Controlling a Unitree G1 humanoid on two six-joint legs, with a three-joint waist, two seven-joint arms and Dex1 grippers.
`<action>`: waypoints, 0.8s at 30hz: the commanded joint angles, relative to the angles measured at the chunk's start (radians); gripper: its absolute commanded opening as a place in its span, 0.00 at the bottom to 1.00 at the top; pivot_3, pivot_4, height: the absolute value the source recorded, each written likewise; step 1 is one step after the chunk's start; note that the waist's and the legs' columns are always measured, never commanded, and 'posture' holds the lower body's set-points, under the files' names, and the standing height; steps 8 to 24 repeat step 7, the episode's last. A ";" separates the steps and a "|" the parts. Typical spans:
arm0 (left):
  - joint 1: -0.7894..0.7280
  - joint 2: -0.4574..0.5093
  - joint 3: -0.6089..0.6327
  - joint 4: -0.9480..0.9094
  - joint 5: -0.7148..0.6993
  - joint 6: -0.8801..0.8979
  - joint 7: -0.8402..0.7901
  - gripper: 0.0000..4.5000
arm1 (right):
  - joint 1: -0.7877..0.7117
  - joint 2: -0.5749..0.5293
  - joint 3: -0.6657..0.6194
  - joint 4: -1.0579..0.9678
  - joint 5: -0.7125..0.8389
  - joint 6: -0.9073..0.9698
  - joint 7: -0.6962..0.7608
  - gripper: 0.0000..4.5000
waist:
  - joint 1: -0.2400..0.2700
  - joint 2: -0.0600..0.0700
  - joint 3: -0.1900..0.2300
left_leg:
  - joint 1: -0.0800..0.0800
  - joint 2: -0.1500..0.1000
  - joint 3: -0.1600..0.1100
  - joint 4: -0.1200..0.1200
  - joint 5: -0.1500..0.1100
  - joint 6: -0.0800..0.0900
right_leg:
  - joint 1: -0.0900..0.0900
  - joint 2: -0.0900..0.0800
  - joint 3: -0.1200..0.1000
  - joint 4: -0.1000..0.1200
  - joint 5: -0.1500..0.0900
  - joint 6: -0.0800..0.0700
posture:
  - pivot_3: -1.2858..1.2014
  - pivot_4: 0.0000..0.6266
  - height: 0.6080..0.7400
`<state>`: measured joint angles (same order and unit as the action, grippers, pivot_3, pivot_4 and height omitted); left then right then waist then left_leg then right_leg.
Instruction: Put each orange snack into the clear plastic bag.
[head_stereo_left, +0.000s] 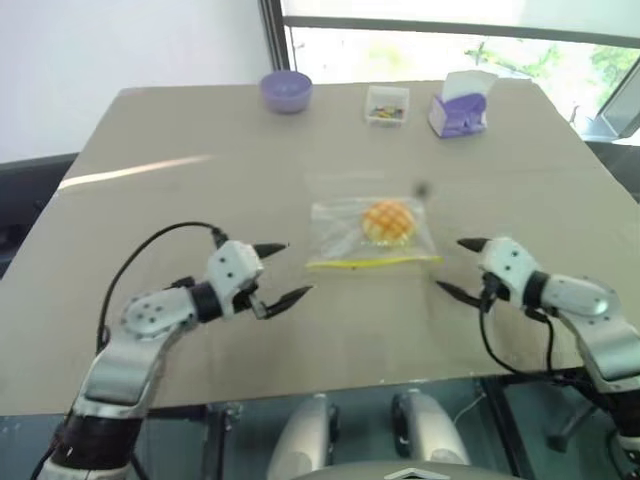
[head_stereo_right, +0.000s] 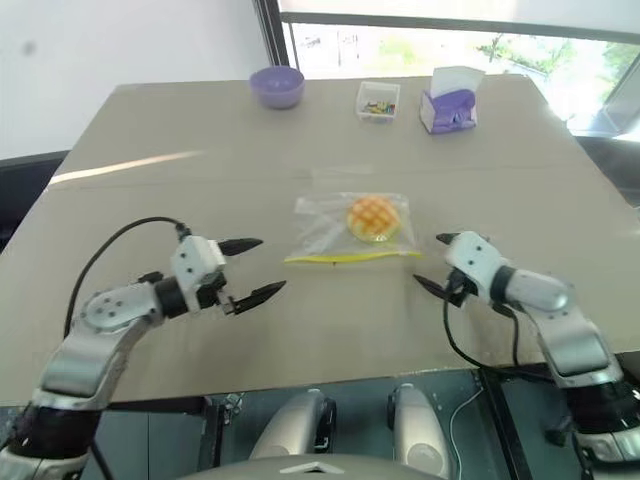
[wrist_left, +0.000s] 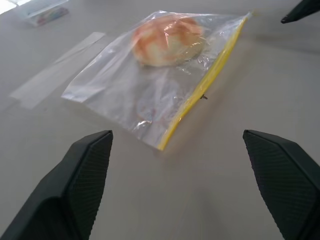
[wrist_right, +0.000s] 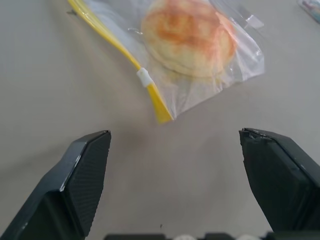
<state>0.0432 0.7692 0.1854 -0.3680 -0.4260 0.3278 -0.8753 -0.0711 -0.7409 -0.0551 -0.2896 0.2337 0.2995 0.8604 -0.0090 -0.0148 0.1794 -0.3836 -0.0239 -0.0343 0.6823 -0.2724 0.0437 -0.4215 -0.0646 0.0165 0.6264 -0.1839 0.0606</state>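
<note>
your orange snack (head_stereo_right: 374, 217) sat inside the clear plastic bag (head_stereo_right: 340, 232); the bag lay flat on the tan table (head_stereo_right: 150, 200), roughly mid-table, yellow seal strip (head_stereo_right: 352, 257) along the edge nearest the robot; the bun was in the bag's right half, close behind the strip; a small white slider (wrist_right: 144, 77) sat on the strip near its right end.

your left gripper (head_stereo_left: 283, 271) was open, fingers spread wide, pointing toward the bag from its near left; it held nothing and sat clear of the bag; your right gripper (head_stereo_left: 457, 267) was also open and empty, pointing in from the bag's near right, just off the strip's corner, not touching it; in the left wrist view you could see one right fingertip (wrist_left: 300, 11) past the far end of the strip.

along the far edge of the table: a purple bowl (head_stereo_left: 286, 91), a small clear box of colourful bits (head_stereo_left: 387, 105), a purple and white tissue holder (head_stereo_left: 460, 104); all well apart from the bag; a strip of clear tape (wrist_left: 55, 68) lay on the table just behind the bag.
</note>
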 joint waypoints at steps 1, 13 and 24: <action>0.046 0.050 0.119 -0.063 -0.072 0.065 -0.022 0.99 | 0.045 -0.045 -0.120 -0.081 0.086 0.029 0.039 1.00 | -0.001 0.000 0.000 | 0.000 0.000 0.000 0.000 0.000 0.000 | 0.000 0.000 0.000 0.000 0.000 0.000 | 0.52 0.24 1.00; 0.099 0.102 0.247 -0.083 -0.164 0.142 -0.068 0.99 | 0.153 -0.092 -0.257 -0.155 0.169 0.103 0.051 1.00 | 0.000 0.000 0.000 | 0.001 0.000 0.001 0.000 0.000 0.000 | 0.001 0.000 0.000 0.000 -0.004 0.000 | 0.52 0.24 1.00; 0.099 0.102 0.247 -0.083 -0.164 0.142 -0.068 0.99 | 0.153 -0.092 -0.257 -0.155 0.169 0.103 0.051 1.00 | 0.000 0.000 0.000 | 0.001 0.000 0.001 0.000 0.000 0.000 | 0.001 0.000 0.000 0.000 -0.004 0.000 | 0.52 0.24 1.00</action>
